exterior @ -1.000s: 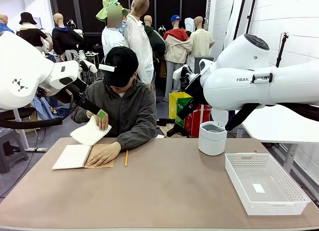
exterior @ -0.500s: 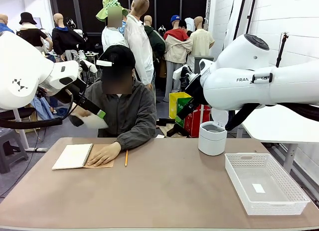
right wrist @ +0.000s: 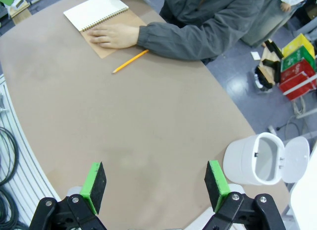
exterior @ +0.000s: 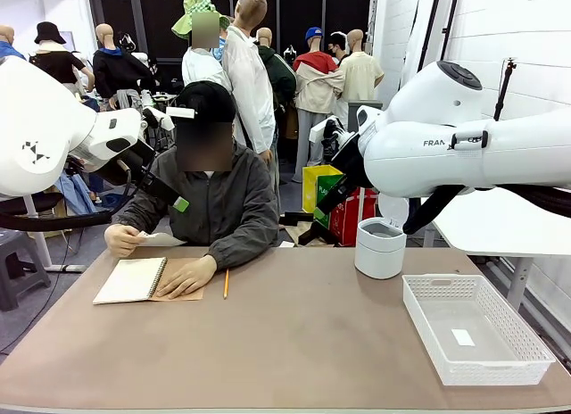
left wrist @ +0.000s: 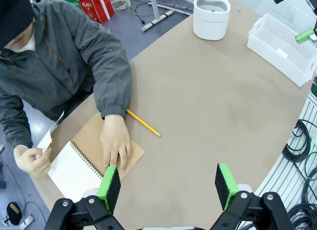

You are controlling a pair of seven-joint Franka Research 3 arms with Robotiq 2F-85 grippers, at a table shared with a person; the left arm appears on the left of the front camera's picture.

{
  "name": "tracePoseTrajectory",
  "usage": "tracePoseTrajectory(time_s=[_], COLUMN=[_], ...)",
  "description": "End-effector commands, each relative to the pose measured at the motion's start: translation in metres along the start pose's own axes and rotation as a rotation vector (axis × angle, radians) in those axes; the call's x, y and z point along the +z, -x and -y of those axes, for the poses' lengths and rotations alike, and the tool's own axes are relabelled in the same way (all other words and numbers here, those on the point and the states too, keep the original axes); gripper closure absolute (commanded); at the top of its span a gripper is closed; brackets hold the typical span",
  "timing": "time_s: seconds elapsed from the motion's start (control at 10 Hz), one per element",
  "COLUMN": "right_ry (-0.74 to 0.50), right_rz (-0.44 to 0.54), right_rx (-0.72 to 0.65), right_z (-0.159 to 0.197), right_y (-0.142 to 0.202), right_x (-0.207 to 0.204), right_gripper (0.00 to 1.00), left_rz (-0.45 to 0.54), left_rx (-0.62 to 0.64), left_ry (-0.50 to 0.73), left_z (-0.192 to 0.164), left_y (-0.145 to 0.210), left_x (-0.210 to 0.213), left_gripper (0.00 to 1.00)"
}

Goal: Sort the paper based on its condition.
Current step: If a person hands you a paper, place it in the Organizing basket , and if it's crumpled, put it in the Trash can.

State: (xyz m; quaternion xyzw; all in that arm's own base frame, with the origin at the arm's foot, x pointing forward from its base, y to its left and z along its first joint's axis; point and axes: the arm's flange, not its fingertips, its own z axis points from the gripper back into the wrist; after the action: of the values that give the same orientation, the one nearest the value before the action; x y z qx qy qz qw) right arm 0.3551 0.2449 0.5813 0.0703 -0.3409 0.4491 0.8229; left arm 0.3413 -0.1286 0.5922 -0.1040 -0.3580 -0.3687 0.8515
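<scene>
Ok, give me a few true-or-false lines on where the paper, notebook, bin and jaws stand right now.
The person holds a loose sheet of paper in one hand. True.
The notebook is closed. False: it lies open, the person's other hand flat on its brown cover.
The pencil lies in the basket. False: it lies on the table beside the notebook.
The lid of the bin is open. True.
The left jaws are shut on a sheet. False: they stand open and empty.
</scene>
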Motion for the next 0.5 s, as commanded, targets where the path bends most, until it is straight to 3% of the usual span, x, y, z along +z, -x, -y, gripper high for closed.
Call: tracePoseTrajectory(time_s=[0.0, 0.4], right_ry=[0.009, 0.009], right_rz=[-0.009, -0.009], right_rx=[0.0, 0.0], right_z=[0.0002, 0.0002], right_y=[-0.0009, -0.0009], right_x=[0.0004, 0.0004], right_gripper=[0.0, 0.0], left_rz=[-0.001, -0.001], left_rx=[0.003, 0.003], left_ry=[0.005, 0.005], left_z=[-0.0019, -0.0019], left_y=[-0.0007, -0.0007], left_x=[0.001, 0.001], left_gripper=[0.0, 0.0])
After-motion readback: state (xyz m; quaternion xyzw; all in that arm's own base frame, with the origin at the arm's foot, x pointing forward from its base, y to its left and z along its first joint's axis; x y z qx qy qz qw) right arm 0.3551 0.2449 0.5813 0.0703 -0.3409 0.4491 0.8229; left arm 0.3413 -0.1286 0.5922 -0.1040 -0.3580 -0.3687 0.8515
